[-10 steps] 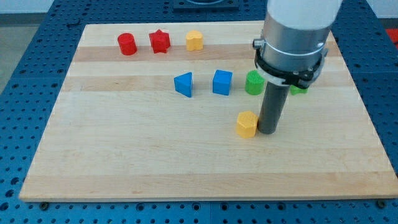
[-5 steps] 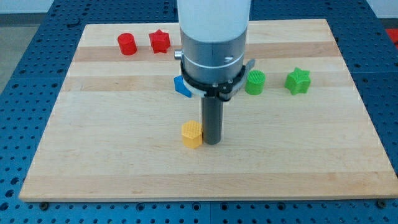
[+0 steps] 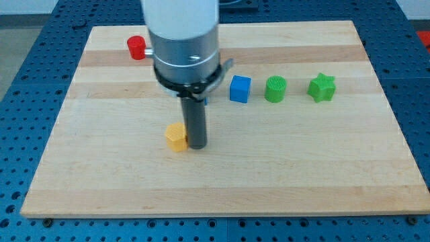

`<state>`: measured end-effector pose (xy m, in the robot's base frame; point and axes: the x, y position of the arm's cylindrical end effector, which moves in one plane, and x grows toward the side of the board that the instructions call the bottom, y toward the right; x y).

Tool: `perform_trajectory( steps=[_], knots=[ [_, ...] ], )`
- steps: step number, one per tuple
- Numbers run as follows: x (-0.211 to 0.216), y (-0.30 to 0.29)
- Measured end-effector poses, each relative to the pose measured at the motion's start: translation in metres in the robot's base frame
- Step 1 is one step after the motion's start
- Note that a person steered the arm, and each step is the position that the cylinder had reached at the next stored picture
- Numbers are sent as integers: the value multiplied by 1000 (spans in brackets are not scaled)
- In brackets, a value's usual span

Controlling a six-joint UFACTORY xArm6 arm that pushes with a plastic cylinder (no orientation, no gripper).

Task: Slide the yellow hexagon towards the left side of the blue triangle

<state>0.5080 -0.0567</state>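
Observation:
The yellow hexagon (image 3: 176, 137) lies on the wooden board (image 3: 322, 168), left of centre and a little below it. My tip (image 3: 197, 146) stands right against the hexagon's right side. The blue triangle is almost wholly hidden behind the arm's body; only a sliver of blue shows at the rod's upper right (image 3: 207, 100). It lies above and to the right of the hexagon.
A blue cube (image 3: 240, 89), a green cylinder (image 3: 275, 89) and a green star (image 3: 322, 87) form a row right of the arm. A red cylinder (image 3: 136, 47) sits at the top left. The arm hides other blocks at the top.
My tip has pushed the yellow hexagon steadily to the view's left, from right of centre to left of centre. The arm now covers the blue triangle, the red star and the top yellow block.

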Motion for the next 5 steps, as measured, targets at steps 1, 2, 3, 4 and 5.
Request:
perform_trajectory(
  steps=[1,2,3,4,5],
  knots=[
    [0,-36],
    [-1,-77],
    [23,-79],
    [27,-111],
    [11,-110]
  ],
)
